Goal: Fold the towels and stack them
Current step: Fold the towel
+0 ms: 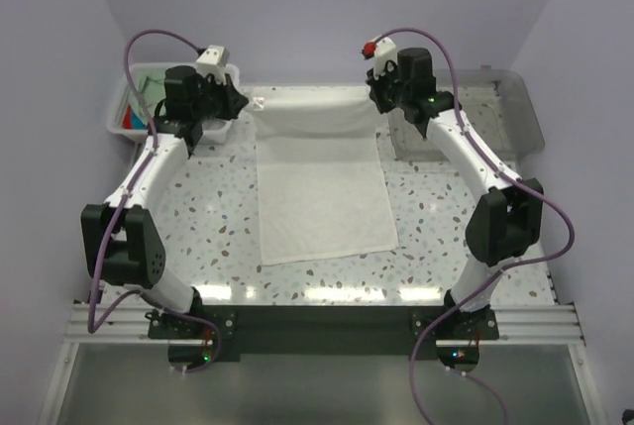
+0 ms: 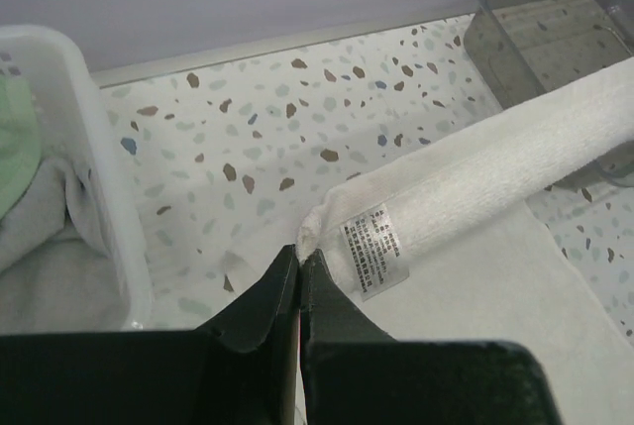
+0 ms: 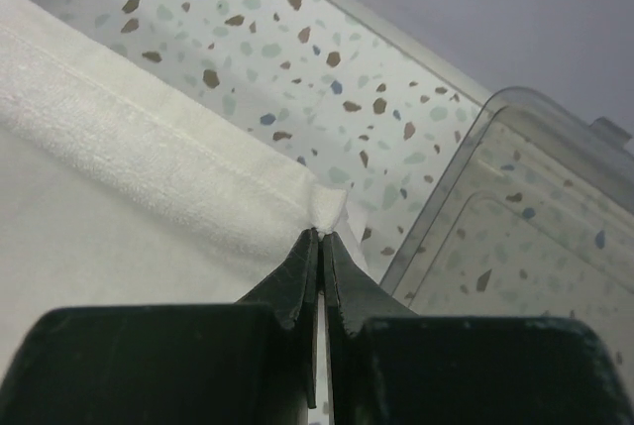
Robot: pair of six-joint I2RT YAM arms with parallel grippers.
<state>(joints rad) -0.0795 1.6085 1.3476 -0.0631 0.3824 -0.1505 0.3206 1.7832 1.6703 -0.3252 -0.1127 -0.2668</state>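
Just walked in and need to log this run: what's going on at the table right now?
Both arms are working on one white towel. The left gripper and right gripper are each shut on a far corner. They hold that edge lifted and stretched between them, and the near part lies flat on the table. The other towels sit in the white basket at the left. A clear tray stands at the right.

Pale table [image 1: 208,207], speckled terrazzo pattern, glossy with light strips reflected along near edge. Carries white towel [image 1: 322,212] at centre: near part flat on the surface, far edge raised off it. Bears white slatted basket [image 1: 117,118] at far-left corner and clear grey tray [image 1: 515,113] at far-right corner, one either side of the towel's far end.
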